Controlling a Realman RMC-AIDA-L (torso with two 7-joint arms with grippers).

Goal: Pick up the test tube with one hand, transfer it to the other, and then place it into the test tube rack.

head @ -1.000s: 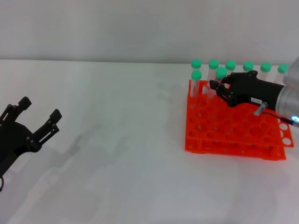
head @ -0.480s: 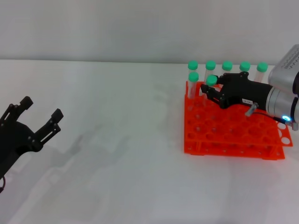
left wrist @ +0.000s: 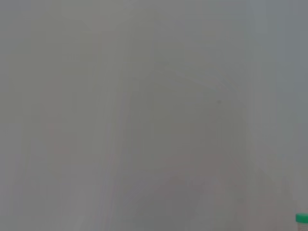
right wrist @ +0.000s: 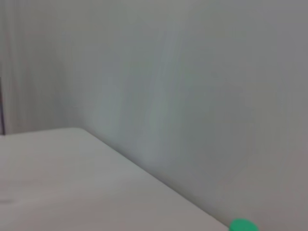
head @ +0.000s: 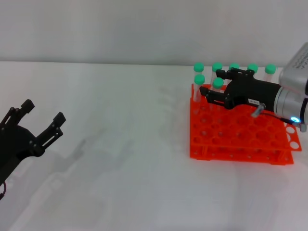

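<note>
Since a moment ago the right end effector (head: 215, 86) has spread its fingers: they were pinched on the green cap of the test tube (head: 217, 85), and now one finger sits behind the cap and the other in front of it and lower, with the cap in the gap between them. Whether either finger touches it I cannot tell. The arm itself has hardly shifted, reaching in over the test tube rack (head: 240, 132) from the right, its wrist light glowing.

The test tube is a slim clear tube under a green screw cap; its body is hard to make out against the orange-red plastic. It stands upright, long axis vertical, cap on top, in a hole of the second row from the far edge, near the rack's left end. Just to its left stands another capped tube (head: 199, 83), and a row of green-capped tubes (head: 252, 68) lines the far edge behind the arm.

The left end effector (head: 39, 120) hangs wide open and empty over the tabletop (head: 120, 159), far to the left, well apart from the rack.
</note>
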